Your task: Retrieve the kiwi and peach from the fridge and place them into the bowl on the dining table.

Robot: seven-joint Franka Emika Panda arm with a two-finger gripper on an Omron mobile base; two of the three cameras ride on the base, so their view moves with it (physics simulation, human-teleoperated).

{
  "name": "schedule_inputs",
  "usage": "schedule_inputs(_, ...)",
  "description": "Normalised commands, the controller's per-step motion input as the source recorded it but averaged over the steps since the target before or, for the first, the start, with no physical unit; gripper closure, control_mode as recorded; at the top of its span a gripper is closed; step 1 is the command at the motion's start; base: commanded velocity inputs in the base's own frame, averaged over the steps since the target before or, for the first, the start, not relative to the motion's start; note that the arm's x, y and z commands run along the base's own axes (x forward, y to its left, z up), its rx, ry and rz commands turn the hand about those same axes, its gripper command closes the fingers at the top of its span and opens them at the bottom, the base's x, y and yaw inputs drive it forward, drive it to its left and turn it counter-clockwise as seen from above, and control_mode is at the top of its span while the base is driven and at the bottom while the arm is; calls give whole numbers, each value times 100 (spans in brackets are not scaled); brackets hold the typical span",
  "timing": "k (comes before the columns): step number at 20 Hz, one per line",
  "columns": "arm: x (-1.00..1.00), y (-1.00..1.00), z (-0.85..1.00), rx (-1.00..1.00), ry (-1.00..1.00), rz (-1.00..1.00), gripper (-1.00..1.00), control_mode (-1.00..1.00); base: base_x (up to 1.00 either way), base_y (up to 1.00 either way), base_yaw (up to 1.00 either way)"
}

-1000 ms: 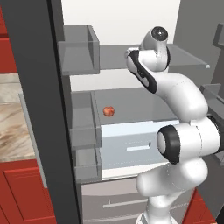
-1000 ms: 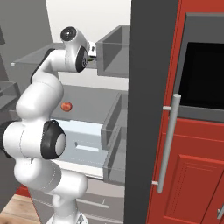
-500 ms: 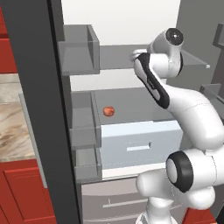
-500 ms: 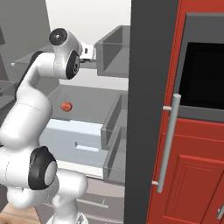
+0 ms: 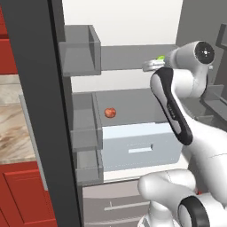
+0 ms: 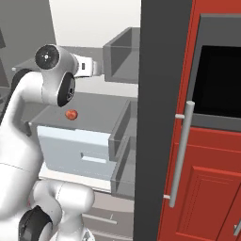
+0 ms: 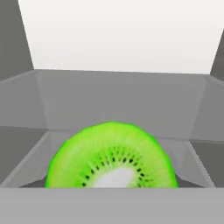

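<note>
You're on the first pick: kiwi grasped and on its way out of the fridge, nothing bagged yet as far as I can judge.

Left to right in the left base view: open fridge (image 5: 133, 26) with its dark door edge at the left, door bins beside it, the peach (image 5: 110, 112) alone on the middle glass shelf above the pale drawer (image 5: 139, 146), toward that shelf's left edge. The kiwi (image 5: 161, 58) is in the gripper, off the shelf, just a green sliver past the wrist. In the hand view the kiwi (image 7: 111, 157) sits dead ahead and very close, cut face toward the camera, low in the picture.

Gripper (image 6: 96, 68): you can see the hand body in the right base view, with the fingers at its end, closed on the kiwi.

Next move, my read: keep the grip on the kiwi, go on backing out of the fridge, towards the bowl.

Hard to make out:
- kiwi's lower part, cut off at the hand view's bottom
- bowl and dining table
</note>
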Motion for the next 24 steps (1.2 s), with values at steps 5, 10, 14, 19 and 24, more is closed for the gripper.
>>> schedule_inputs(5, -96, 0, 0, 0, -1, 0, 100, -100, 0, 0, 0)
schedule_inputs(10, -17, 0, 0, 0, 0, 0, 100, 100, -71, 0, 0)
schedule_inputs(14, 0, 0, 0, 0, 0, 0, 100, 100, -92, 0, 0)
schedule_inputs(19, 0, 0, 0, 0, 0, 0, 100, 100, -78, 0, -1)
schedule_inputs(24, 0, 0, 0, 0, 0, 0, 100, 100, -65, 0, -13)
